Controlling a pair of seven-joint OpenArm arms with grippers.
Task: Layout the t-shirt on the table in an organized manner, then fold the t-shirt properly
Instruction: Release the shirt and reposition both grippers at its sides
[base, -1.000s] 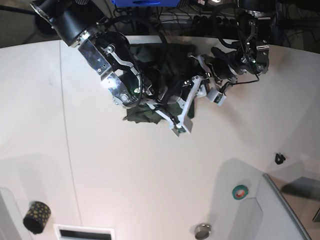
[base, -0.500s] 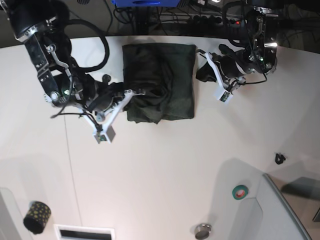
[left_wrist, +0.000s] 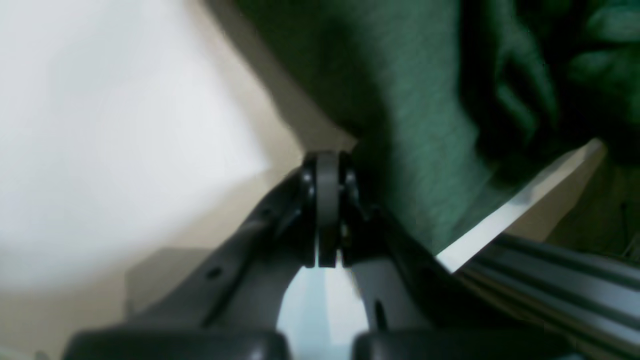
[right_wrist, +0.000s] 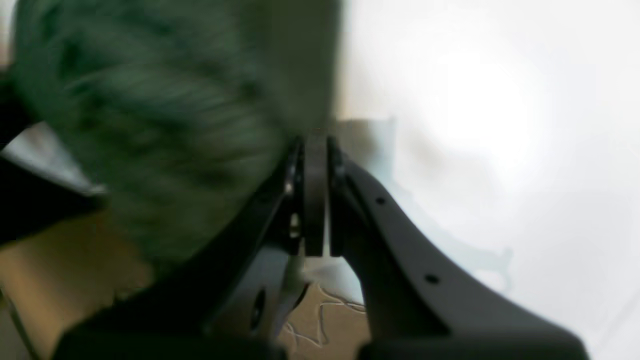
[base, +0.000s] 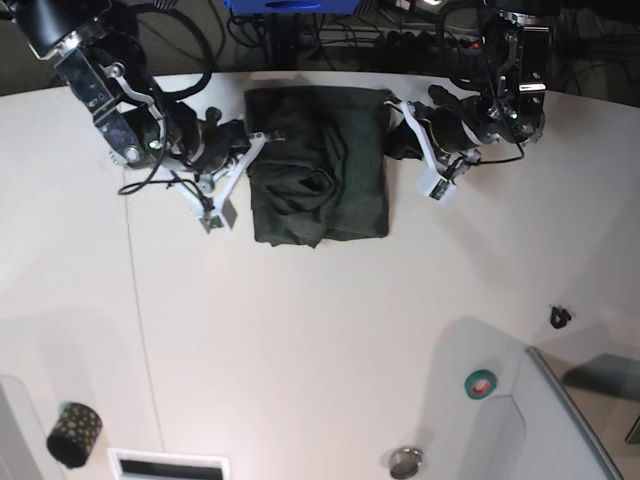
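The dark green t-shirt (base: 320, 165) lies as a folded rectangle at the back of the white table (base: 300, 330), with a rumpled bulge near its middle. My right gripper (base: 255, 142) sits at the shirt's left edge. In the right wrist view its fingers (right_wrist: 315, 200) are pressed together with nothing between them, and the blurred t-shirt (right_wrist: 150, 125) lies to their left. My left gripper (base: 398, 108) is at the shirt's upper right corner, also shut. In the left wrist view its fingertips (left_wrist: 327, 210) meet just beside the t-shirt (left_wrist: 425, 125).
A black dotted roll (base: 72, 432) stands at the front left beside a white slot (base: 168, 465). A green tape ring (base: 480, 382), a metal disc (base: 405, 462), a small black clip (base: 560, 317) and a grey bin (base: 575, 420) occupy the front right. Cables run behind the table.
My right arm has swung off the shirt to the left, its gripper has shut, and it has come back to the shirt's left edge. The left gripper has edged closer to the shirt.
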